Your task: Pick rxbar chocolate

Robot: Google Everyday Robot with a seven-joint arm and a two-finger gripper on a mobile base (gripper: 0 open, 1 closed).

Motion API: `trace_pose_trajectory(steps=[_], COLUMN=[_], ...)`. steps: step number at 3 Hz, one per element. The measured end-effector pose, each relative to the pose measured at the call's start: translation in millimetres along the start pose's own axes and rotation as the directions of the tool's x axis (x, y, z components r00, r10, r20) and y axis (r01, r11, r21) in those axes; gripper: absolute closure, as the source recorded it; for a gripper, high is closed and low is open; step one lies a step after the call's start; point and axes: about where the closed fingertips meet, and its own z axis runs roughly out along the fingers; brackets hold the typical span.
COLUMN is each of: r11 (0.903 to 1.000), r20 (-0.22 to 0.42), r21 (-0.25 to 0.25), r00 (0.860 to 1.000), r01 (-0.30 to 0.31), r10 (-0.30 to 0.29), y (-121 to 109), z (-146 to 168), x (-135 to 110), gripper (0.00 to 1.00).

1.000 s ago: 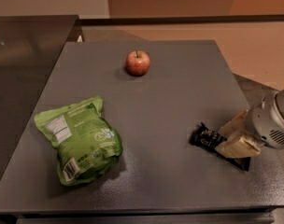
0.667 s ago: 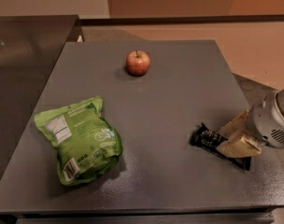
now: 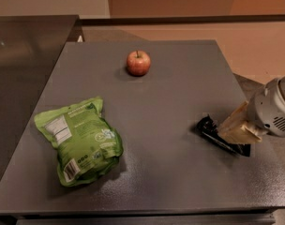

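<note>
Now the gripper (image 3: 235,129) sits low near the right edge of the table (image 3: 175,93), directly over the rxbar chocolate (image 3: 211,131), covering its right part. It grips the bar.

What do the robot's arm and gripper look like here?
The gripper, at the right edge of the table by the rxbar chocolate, is pale cream-tan and blocky. Behind it the arm's wrist is a rounded light-grey housing with a slotted vent. No cables or markings show.
</note>
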Motion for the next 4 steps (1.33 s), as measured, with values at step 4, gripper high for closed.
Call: trace_pose_trajectory(steps=[4], r11=[0.9882], r20=[0.081], r21=[0.046], r00=[0.985], r01=[0.146], r10=[-0.150], y=[-21.5], z=[-51.4], x=[-83.1], gripper=[1.00])
